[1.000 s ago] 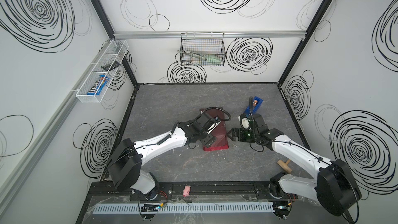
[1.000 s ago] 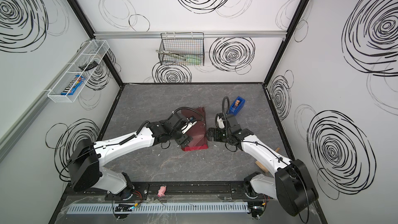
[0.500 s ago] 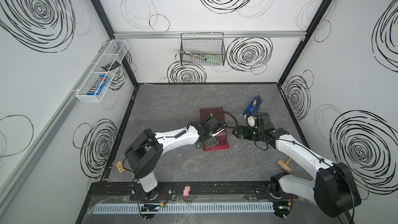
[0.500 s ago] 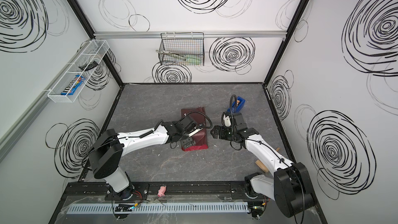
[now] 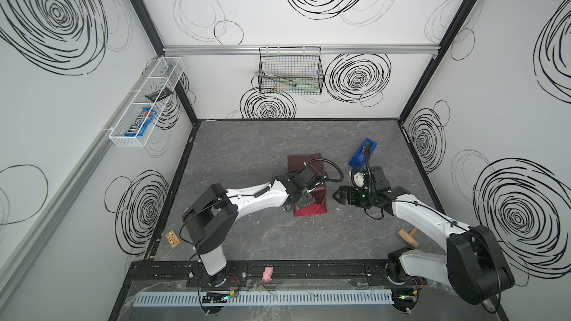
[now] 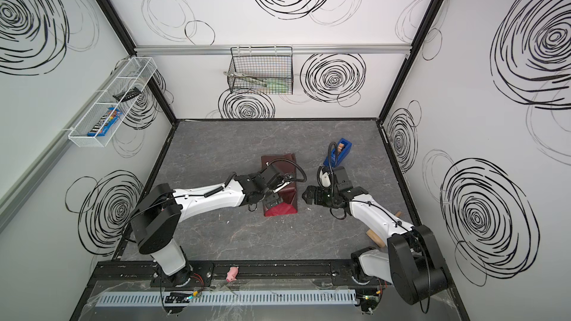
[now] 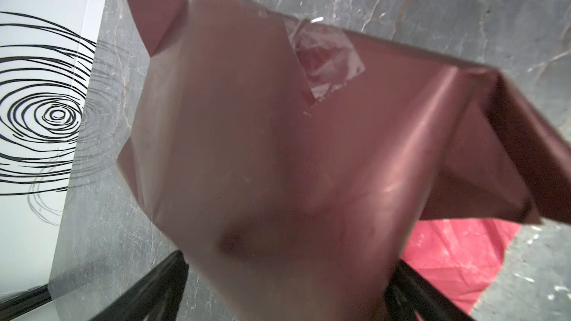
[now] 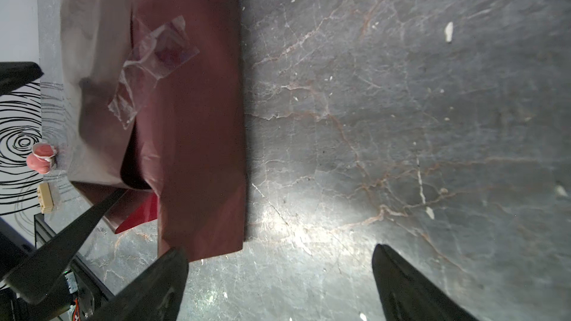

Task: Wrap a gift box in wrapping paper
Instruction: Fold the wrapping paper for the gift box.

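Holding the left tool (image 5: 306, 202) spread wide over the near end of the wrapping paper (image 5: 312, 210), fingers standing either side of the fold and clenching nothing. Seeing, in the left wrist view, the maroon sheet rising close to the lens between those two open fingers (image 7: 148, 291). Keeping the right tool (image 5: 340, 196) released as well, empty, just beside the parcel's right flank and apart from it, much where it was a second ago.

Noting what has shifted over the last second: the left arm folding its elbow in and shifting its wrist a little to the right, still over the parcel. Finding the paper already closed along the top, with a crumpled piece of clear tape (image 8: 154, 66) bridging the seam. Not seeing the gift box itself anywhere; judging it to be lying inside the paper, mid-surface (image 5: 247, 149).

Reading this as the long seam being done and the work turning to the ends: a bright red flap lying flat at the near end and the opening there gaping in the right wrist view. Expecting more tape to be needed from the blue dispenser (image 5: 363, 151) behind the right tool. Watching for thin paper tearing or springing back once let go
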